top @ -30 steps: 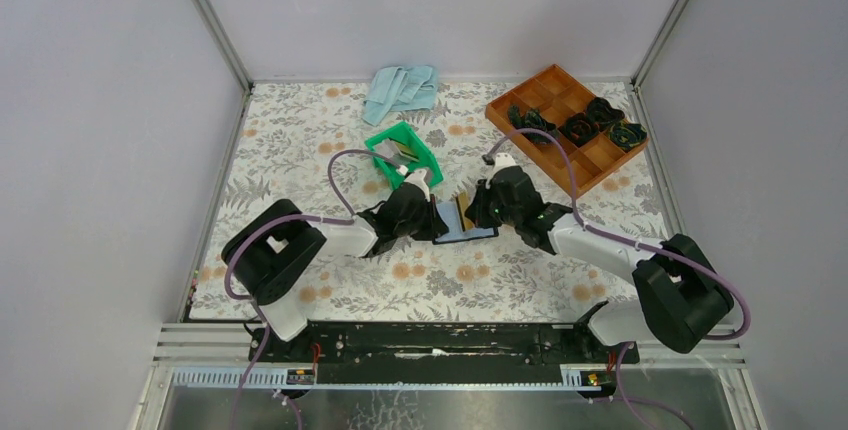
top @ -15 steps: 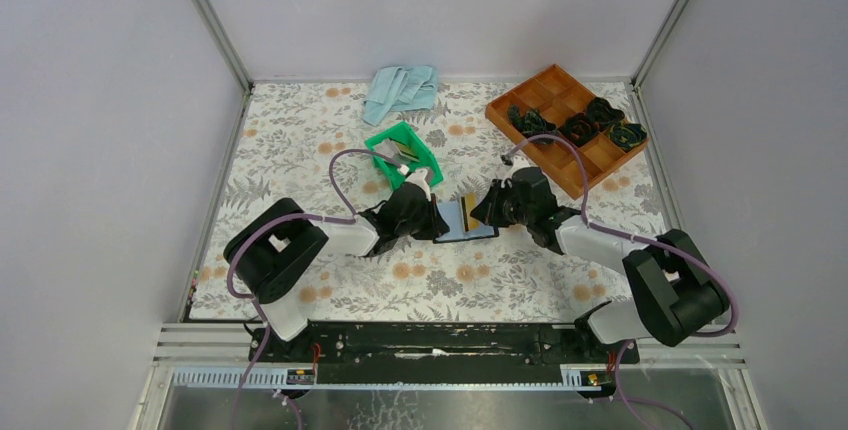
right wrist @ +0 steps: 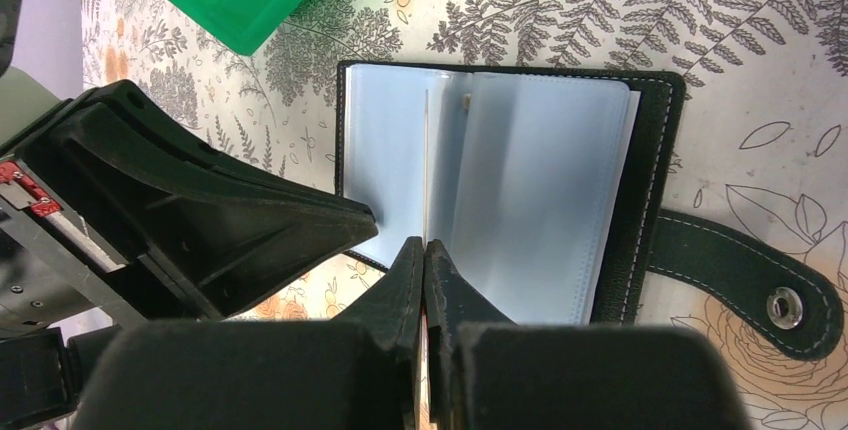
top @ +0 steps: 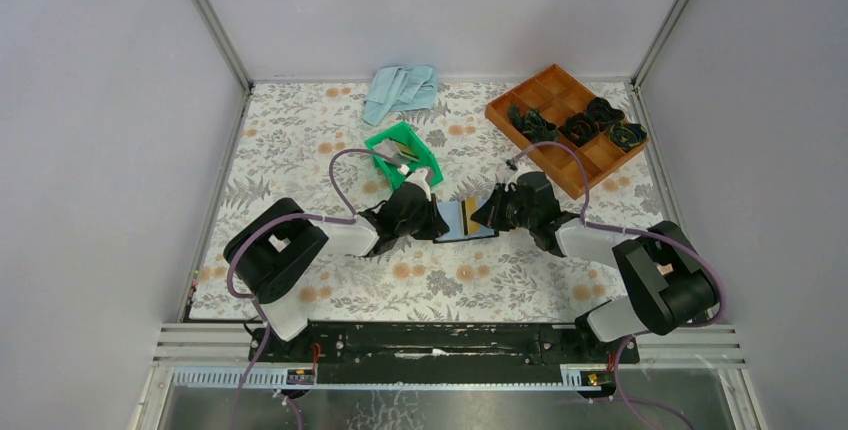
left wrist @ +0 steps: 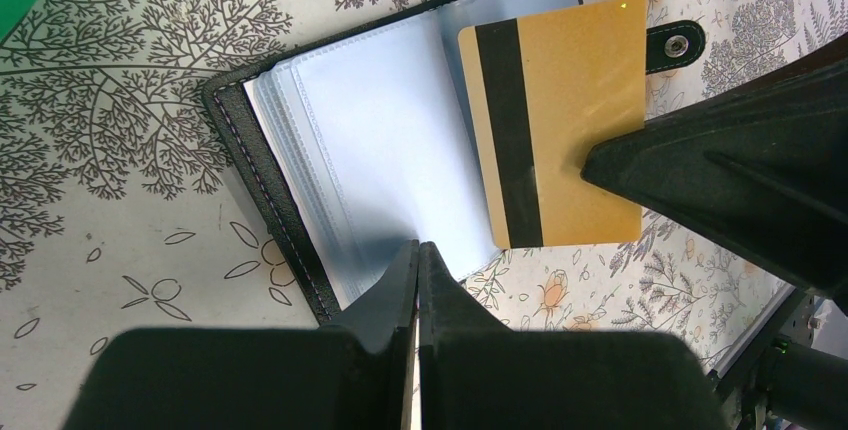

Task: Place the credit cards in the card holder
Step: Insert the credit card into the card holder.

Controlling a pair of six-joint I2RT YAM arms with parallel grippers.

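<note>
The right gripper (left wrist: 600, 165), clamped on a gold card (left wrist: 560, 120), has swung it flatter over the open card holder (left wrist: 380, 120) — not yet slotted — while the left gripper (left wrist: 417, 250), fingers together, pins its edge.

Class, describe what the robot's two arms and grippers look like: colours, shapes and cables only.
Both arms are alike: the left arm and right arm have bulky black joint housings joined by light grey links, with a purple cable looping along each. The left gripper and right gripper each have two matte black, wedge-shaped fingers tapering to narrow tips.
</note>
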